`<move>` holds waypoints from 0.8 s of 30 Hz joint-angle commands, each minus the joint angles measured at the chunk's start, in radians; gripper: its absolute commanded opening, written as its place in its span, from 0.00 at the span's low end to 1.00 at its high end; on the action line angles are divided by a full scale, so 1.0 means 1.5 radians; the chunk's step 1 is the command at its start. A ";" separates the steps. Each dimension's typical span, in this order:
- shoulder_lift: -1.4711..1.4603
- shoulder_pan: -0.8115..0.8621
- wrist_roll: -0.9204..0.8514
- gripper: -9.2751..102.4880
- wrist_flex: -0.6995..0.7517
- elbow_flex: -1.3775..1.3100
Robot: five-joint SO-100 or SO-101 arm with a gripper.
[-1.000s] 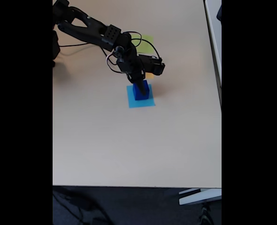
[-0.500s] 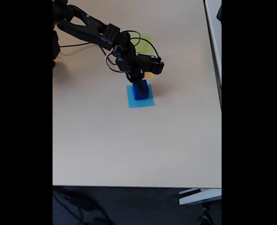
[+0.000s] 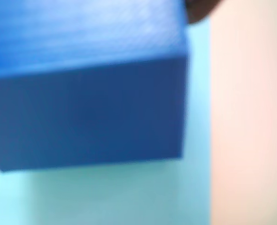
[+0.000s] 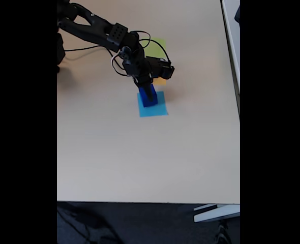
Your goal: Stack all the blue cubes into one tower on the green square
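Note:
A dark blue cube (image 4: 151,99) stands on, or just above, the flat light-blue square (image 4: 154,109) at mid-table in the fixed view. My gripper (image 4: 148,94) comes down on it from the upper left and covers its back edge and middle, with the jaws closed around it. In the wrist view the same blue cube (image 3: 87,93) is blurred and very close, with the light-blue square (image 3: 129,197) beneath it and a dark fingertip (image 3: 198,10) at the cube's upper right corner. The green square (image 4: 160,42) lies further back, partly behind the arm's cables.
A corner of an orange square (image 4: 162,81) peeks out just behind the gripper. The beige table (image 4: 140,157) stretches wide in front of the light-blue square, and its front edge drops to a dark floor. The arm's base (image 4: 61,46) sits at the back left.
The gripper has shifted slightly left and up with the cube. The cube now sits a little further left and up on the light-blue square than before.

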 commanded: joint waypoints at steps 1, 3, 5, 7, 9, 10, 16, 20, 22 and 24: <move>0.069 0.004 -0.007 0.17 0.011 -0.007; 0.070 0.007 -0.011 0.17 0.021 -0.015; 0.069 0.008 -0.021 0.17 0.028 -0.027; 0.069 0.010 -0.029 0.17 0.037 -0.037; 0.070 0.011 -0.036 0.17 0.047 -0.048; 0.071 0.012 -0.039 0.17 0.053 -0.055; 0.077 0.015 -0.048 0.17 0.119 -0.121; 0.092 0.015 -0.056 0.17 0.136 -0.137; 0.103 0.014 -0.051 0.17 0.162 -0.151; 0.127 0.013 -0.044 0.17 0.182 -0.151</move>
